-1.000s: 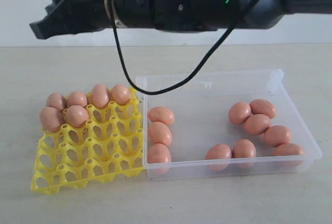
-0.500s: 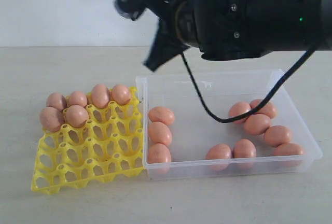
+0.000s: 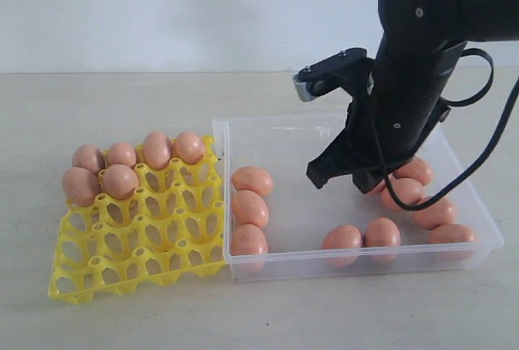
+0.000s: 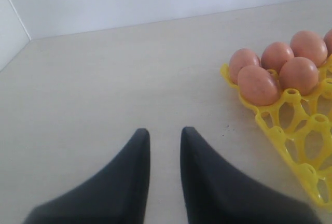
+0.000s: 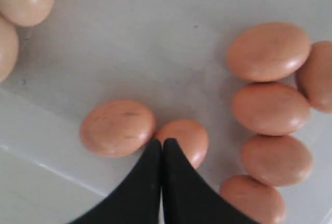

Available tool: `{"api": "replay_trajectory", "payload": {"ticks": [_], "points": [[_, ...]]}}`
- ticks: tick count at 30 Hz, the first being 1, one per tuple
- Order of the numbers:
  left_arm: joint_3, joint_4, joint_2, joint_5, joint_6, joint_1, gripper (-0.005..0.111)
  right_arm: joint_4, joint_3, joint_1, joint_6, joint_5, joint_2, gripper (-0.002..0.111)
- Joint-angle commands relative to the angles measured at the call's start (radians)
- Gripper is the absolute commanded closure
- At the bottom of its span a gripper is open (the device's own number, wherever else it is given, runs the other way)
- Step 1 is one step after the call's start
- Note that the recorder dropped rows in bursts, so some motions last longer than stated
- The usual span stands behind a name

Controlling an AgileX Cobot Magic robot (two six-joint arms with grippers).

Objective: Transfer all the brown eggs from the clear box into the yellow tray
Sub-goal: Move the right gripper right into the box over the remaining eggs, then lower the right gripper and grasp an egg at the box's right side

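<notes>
A bright yellow lattice plastic egg tray point(image 3: 138, 241) sits at the lower left of the exterior view on a pale beige tabletop point(image 3: 122, 99). Its right edge lies against a large shallow clear plastic box point(image 3: 268, 125) that fills the centre and right.

6 smooth pinkish-brown oval eggs point(image 3: 120, 180) fill the tray's upper-left cups, 4 in the back row and 2 in the next row. Inside the box, 3 eggs form a column along the left wall point(image 3: 250, 208), and 2 lie near the front wall at lower centre point(image 3: 343, 238). A cluster lies at the right point(image 3: 435, 212), partly hidden behind the black right arm point(image 3: 413, 83), which descends from the upper right.

The right gripper point(image 3: 318, 176) points down over the middle of the box. In the right wrist view its 2 black fingers point(image 5: 140, 182) are pressed together tip to tip with nothing between them. The tips overlap the edge of 1 of the 2 front eggs point(image 5: 181, 140); contact cannot be told.

The left gripper point(image 4: 163, 132) shows only in its wrist view. Its 2 dark fingers stand a narrow gap apart, empty, over bare tabletop near the tray's egg-filled corner point(image 4: 258, 85).
</notes>
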Motion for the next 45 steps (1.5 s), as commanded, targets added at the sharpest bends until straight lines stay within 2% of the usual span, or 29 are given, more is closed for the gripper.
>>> {"api": "replay_trajectory", "payload": {"ticks": [1,3,7,10,17,25,30,32,40,45], "points": [[0.004,-0.002,-0.002,-0.007,-0.002,-0.005,0.085,-0.068,0.001,-0.043,-0.048,-0.001,0.004,0.105],[0.004,-0.002,-0.002,-0.007,-0.002,-0.005,0.085,-0.071,0.001,-0.043,-0.072,0.061,0.015,0.095],[0.004,-0.002,-0.002,-0.007,-0.002,-0.005,0.085,-0.088,0.001,-0.041,-0.18,0.162,0.046,0.063],[0.004,-0.002,-0.002,-0.007,-0.002,-0.005,0.085,-0.139,0.001,-0.041,-0.253,0.162,0.055,0.051],[0.004,-0.002,-0.002,-0.007,-0.002,-0.005,0.085,-0.231,0.001,-0.041,-0.315,0.148,0.056,0.05],[0.004,-0.002,-0.002,-0.007,-0.002,-0.005,0.085,-0.23,0.003,-0.041,-0.499,-0.018,0.056,0.05],[0.004,-0.002,-0.002,-0.007,-0.002,-0.005,0.085,-0.232,0.003,-0.041,-0.808,-0.044,0.056,0.05],[0.004,-0.002,-0.002,-0.007,-0.002,-0.005,0.085,-0.222,0.003,-0.043,-0.87,-0.044,0.058,0.05],[0.004,-0.002,-0.002,-0.007,-0.002,-0.005,0.085,-0.162,0.003,-0.043,-1.006,-0.038,0.13,0.05],[0.004,-0.002,-0.002,-0.007,-0.002,-0.005,0.085,-0.179,0.003,-0.043,-1.008,-0.04,0.164,0.05]]}}
